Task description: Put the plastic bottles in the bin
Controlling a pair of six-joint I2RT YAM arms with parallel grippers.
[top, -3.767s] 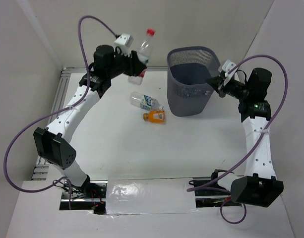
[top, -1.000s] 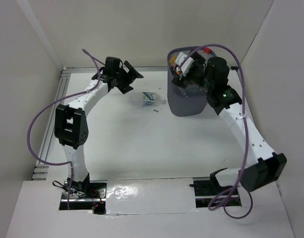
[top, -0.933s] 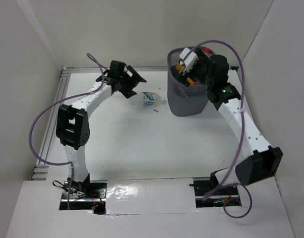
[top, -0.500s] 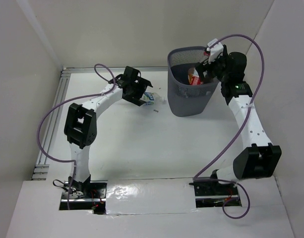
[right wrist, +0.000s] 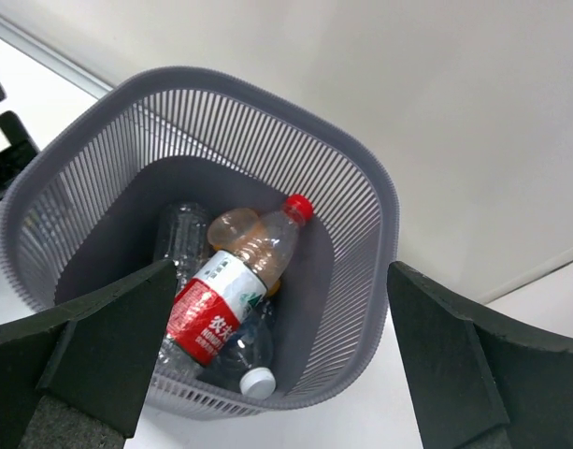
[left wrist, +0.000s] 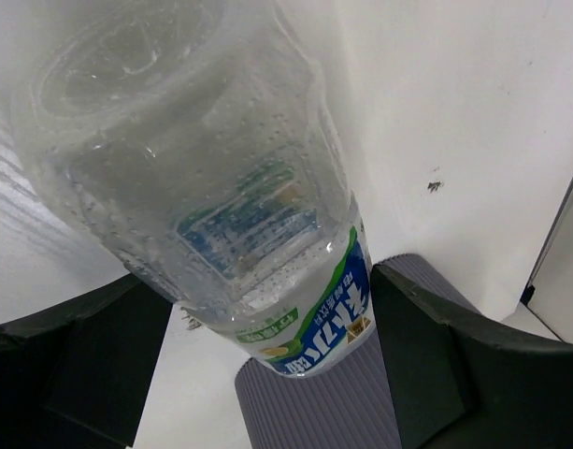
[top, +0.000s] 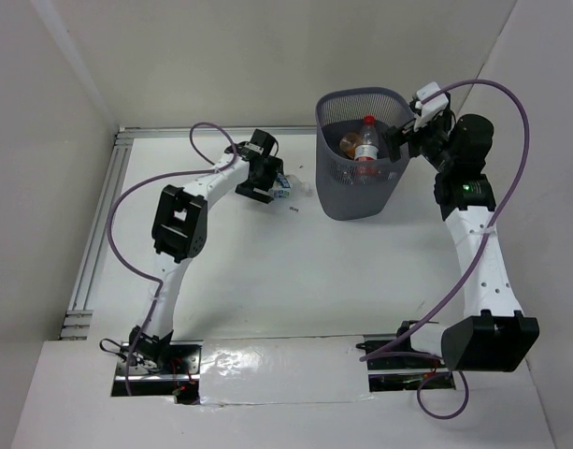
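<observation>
So the left gripper (left wrist: pixel 267 369) straddles the one blue-labelled bottle (left wrist: pixel 221 187) not binned yet, just left of the bin (top: pixel 361 192), jaws apart, so next comes squeeze and lift; the right gripper (top: pixel 409 138) hangs spread and empty by the bin's right rim.

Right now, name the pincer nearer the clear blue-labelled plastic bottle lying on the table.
Left. The left pincer straddles that bottle, jaws open either side; the right pincer hangs open over the rim of the dark mesh bin, well away.
</observation>
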